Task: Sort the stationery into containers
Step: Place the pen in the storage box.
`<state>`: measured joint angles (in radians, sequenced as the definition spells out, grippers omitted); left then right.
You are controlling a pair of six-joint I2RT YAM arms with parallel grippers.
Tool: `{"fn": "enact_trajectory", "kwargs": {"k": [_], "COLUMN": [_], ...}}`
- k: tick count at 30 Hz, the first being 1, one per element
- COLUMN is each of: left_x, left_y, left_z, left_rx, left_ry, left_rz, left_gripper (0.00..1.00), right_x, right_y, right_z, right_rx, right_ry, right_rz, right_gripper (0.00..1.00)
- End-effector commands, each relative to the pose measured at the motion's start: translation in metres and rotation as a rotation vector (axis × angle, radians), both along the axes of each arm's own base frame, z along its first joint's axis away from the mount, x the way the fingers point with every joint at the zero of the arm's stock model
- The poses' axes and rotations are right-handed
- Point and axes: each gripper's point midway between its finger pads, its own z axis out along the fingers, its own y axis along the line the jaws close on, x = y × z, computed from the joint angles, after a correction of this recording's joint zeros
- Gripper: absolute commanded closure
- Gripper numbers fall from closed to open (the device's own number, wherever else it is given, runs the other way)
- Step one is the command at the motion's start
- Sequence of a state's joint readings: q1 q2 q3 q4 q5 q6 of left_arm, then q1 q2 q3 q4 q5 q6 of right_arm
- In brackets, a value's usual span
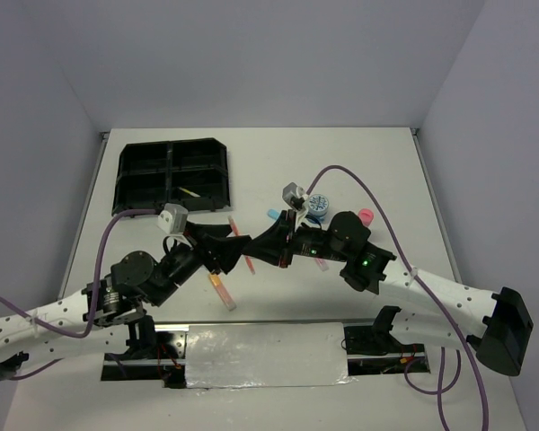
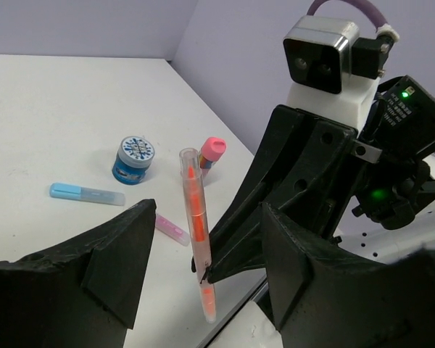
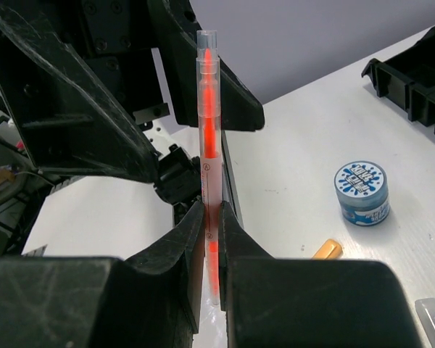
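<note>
— Where's the orange marker (image 3: 208, 145)?
— Upright in the air over the near worktop (image 1: 341, 162). The right claw (image 3: 210, 239) pinches its lower barrel; the left claw (image 2: 206, 217) is spread either side, not touching.
— Handling?
— Probably light, stiff and slick, so grip mid-barrel. The black tray (image 1: 172, 144) sits far left; mind its raised rim

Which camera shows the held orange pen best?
The right wrist view: the orange pen stands upright, full length, clamped in the right pincer. The left wrist view shows it too, slanted; the top view only a small, partly hidden sliver.
</note>
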<state>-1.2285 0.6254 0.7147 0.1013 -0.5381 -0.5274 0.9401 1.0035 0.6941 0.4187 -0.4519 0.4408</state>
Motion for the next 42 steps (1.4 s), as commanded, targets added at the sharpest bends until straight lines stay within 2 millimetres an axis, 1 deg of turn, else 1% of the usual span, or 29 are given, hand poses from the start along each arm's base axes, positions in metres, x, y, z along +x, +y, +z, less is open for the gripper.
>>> {"fn": "enact_trajectory", "kwargs": {"k": [1,2,5,6,8,9,12,13,14,15,16,17,18,19,20,21,22,23,24,25,26,27,28,29,31,32,34,38,42], "left_x": [0.000,0.000,-0.001,-0.001,0.000,-0.001,0.001,0.004,0.007,0.014,0.026,0.033,0.049,0.063,0.093,0.110,0.128,0.144,0.171,0.183,0.194,0.213,0.223,0.238,0.257,0.265,0.281,0.301,0.315], "left_y": [-0.001,-0.002,-0.003,-0.003,-0.004,-0.005,-0.010,-0.009,-0.007,-0.007,0.004,0.010,0.018,0.032,0.053,0.065,0.079,0.071,0.104,0.107,0.115,0.127,0.129,0.134,0.133,0.140,0.141,0.152,0.160], "left_z": [0.013,0.010,0.011,0.011,0.012,0.012,0.008,0.009,0.009,-0.001,0.003,0.001,-0.016,-0.010,-0.018,-0.026,-0.034,-0.053,-0.055,-0.059,-0.061,-0.067,-0.068,-0.081,-0.074,-0.088,-0.085,-0.121,-0.143], "left_rx": [-0.044,-0.038,-0.044,-0.044,-0.038,-0.035,-0.012,-0.011,-0.017,0.019,0.013,0.009,0.082,0.078,0.103,0.110,0.094,0.064,0.010,-0.042,-0.064,-0.082,-0.124,-0.131,-0.218,-0.213,-0.301,-0.301,-0.269], "left_ry": [-0.009,-0.006,-0.008,-0.006,-0.006,-0.007,0.003,0.009,0.022,0.048,0.064,0.090,0.124,0.140,0.195,0.238,0.287,0.386,0.416,0.454,0.468,0.486,0.501,0.528,0.500,0.511,0.484,0.496,0.507], "left_rz": [0.002,0.001,-0.007,-0.009,-0.009,-0.014,-0.012,0.009,0.029,0.068,0.163,0.221,0.315,0.412,0.540,0.598,0.644,0.595,0.687,0.686,0.717,0.769,0.788,0.818,0.838,0.891,0.911,0.991,1.035], "left_gripper": [0.29,0.30,0.52,0.66,0.73,0.82,1.00,1.00,1.00,1.00,1.00,1.00,1.00,1.00,1.00,1.00,1.00,1.00,1.00,1.00,1.00,1.00,1.00,1.00,1.00,1.00,1.00,1.00,1.00], "right_x": [-0.007,-0.007,-0.007,-0.006,-0.004,-0.004,-0.002,0.000,0.002,0.004,0.010,0.011,0.016,0.020,0.022,0.025,0.030,0.028,0.029,0.028,0.026,0.024,0.022,0.021,0.017,0.016,0.013,0.008,0.005], "right_y": [-0.003,-0.003,-0.002,-0.001,0.000,0.000,0.000,0.000,-0.002,-0.004,-0.008,-0.014,-0.020,-0.025,-0.036,-0.042,-0.050,-0.060,-0.066,-0.076,-0.080,-0.083,-0.088,-0.089,-0.091,-0.091,-0.091,-0.090,-0.089], "right_z": [0.030,0.030,0.033,0.030,0.027,0.027,0.028,0.026,0.027,0.025,0.020,0.023,0.015,0.010,0.005,0.003,0.002,0.006,0.000,0.009,0.006,0.004,0.007,0.006,0.000,-0.003,-0.009,-0.017,-0.024], "right_rx": [0.077,0.079,0.084,0.079,0.074,0.074,0.074,0.063,0.062,0.054,0.038,0.048,0.033,0.018,0.005,0.001,-0.003,0.010,-0.014,0.011,0.005,-0.006,0.001,-0.006,-0.027,-0.033,-0.036,-0.039,-0.052], "right_ry": [-0.067,-0.068,-0.069,-0.063,-0.060,-0.061,-0.067,-0.063,-0.063,-0.061,-0.047,-0.052,-0.047,-0.039,-0.038,-0.037,-0.040,-0.059,-0.053,-0.071,-0.079,-0.078,-0.090,-0.096,-0.096,-0.093,-0.084,-0.074,-0.074], "right_rz": [0.012,0.012,0.015,0.016,0.011,0.008,-0.003,-0.014,-0.028,-0.042,-0.077,-0.100,-0.128,-0.166,-0.204,-0.236,-0.286,-0.312,-0.333,-0.361,-0.369,-0.369,-0.373,-0.371,-0.362,-0.357,-0.344,-0.317,-0.295], "right_gripper": [1.00,1.00,1.00,1.00,1.00,1.00,0.98,0.64,0.40,0.04,0.00,0.00,0.00,0.00,0.00,0.00,0.00,0.00,0.00,0.00,0.00,0.00,0.00,0.00,0.00,0.00,0.00,0.00,0.00]}}
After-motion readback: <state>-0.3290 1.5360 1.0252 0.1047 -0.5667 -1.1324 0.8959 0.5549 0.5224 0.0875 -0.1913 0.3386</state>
